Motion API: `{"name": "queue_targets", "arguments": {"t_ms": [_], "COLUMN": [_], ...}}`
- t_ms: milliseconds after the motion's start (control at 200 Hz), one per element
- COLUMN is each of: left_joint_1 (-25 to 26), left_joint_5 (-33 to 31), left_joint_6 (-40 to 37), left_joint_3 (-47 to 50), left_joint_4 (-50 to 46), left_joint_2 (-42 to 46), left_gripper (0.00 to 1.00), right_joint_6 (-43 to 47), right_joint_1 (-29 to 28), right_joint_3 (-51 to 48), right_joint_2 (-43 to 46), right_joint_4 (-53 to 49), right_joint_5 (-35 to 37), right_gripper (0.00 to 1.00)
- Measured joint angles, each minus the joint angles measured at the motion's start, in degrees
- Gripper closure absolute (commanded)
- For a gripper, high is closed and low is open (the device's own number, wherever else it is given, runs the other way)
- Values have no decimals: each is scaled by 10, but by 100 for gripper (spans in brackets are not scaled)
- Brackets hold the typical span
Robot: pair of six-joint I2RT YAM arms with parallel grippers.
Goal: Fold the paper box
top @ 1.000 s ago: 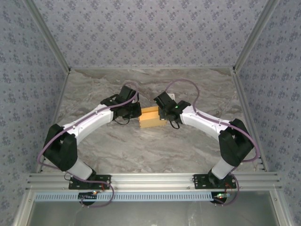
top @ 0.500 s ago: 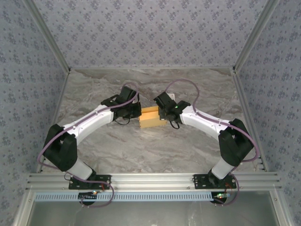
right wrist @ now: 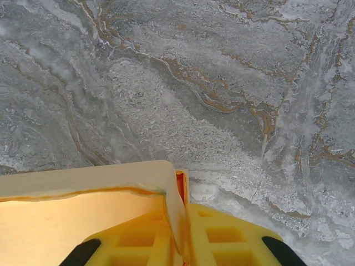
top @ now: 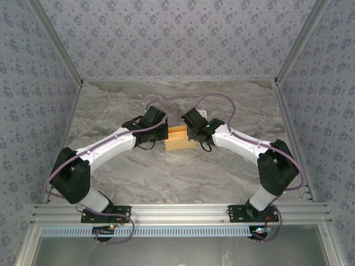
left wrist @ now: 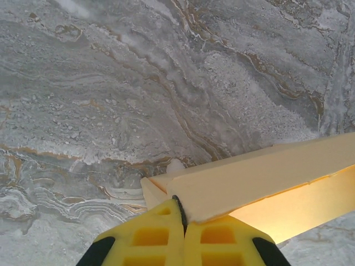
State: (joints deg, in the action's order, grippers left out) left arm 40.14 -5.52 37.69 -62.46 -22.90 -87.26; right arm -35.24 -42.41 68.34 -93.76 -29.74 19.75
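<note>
Grey, veined marble tabletop [top: 166,177], floral-papered walls [top: 166,39].
My left claw [left wrist: 181,213] and right claw [right wrist: 180,221] each pinch one end of the thin, creased yellow-orange paper box [top: 177,138], mid-tabletop between them.

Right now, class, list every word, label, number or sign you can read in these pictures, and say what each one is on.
None can be read.
The box is plain.
The left gripper and right gripper bear no writing.
The wallpaper carries a flower pattern, not text.
</note>
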Motion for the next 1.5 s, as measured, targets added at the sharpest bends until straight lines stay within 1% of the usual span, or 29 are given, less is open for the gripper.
{"name": "queue_targets", "arguments": {"t_ms": [110,355,465,685,860,929,1024,1064,1159,1219,1289,1329,1379,1389,1404,1499], "left_joint_1": [5,18,27,38,46,47,50,51,53,55,56,57,57,57,57,58], "left_joint_5": [-18,-53,-69,-82,-87,-91,-97,-100,-105,-107,-110,-112,-113,-113,-113,-115], "left_joint_6": [-8,-8,-15,-31,-43,-47,-54,-57,-66,-71,-77,-80,-84,-86,-87,-97], "left_joint_3": [14,31,37,49,49,49,52,53,57,59,61,61,62,62,62,66], "left_joint_4": [24,58,66,80,80,80,83,85,93,97,99,100,102,102,103,110], "left_joint_2": [2,3,3,9,9,9,9,9,9,9,9,9,9,9,9,9], "left_gripper": [100,100,100,100,100,100,100,100,100,100,100,100,100,100,100,100], "right_joint_6": [-1,2,5,28,80,112,166,198,275,320,386,426,476,483,502,583], "right_joint_1": [1,2,6,27,38,42,50,54,67,78,92,96,97,97,97,99], "right_joint_3": [0,-16,-32,-87,-124,-142,-172,-188,-225,-239,-254,-265,-280,-282,-288,-310], "right_joint_2": [0,9,21,78,138,168,212,230,275,291,301,304,305,304,304,296], "right_joint_4": [2,15,28,64,104,125,154,165,184,194,216,229,247,249,255,278], "right_joint_5": [0,5,3,-46,-94,-111,-134,-146,-171,-190,-224,-243,-264,-266,-272,-294], "right_gripper": [81,76,72,61,55,50,46,40,33,25,20,13,11,4,1,0]}}
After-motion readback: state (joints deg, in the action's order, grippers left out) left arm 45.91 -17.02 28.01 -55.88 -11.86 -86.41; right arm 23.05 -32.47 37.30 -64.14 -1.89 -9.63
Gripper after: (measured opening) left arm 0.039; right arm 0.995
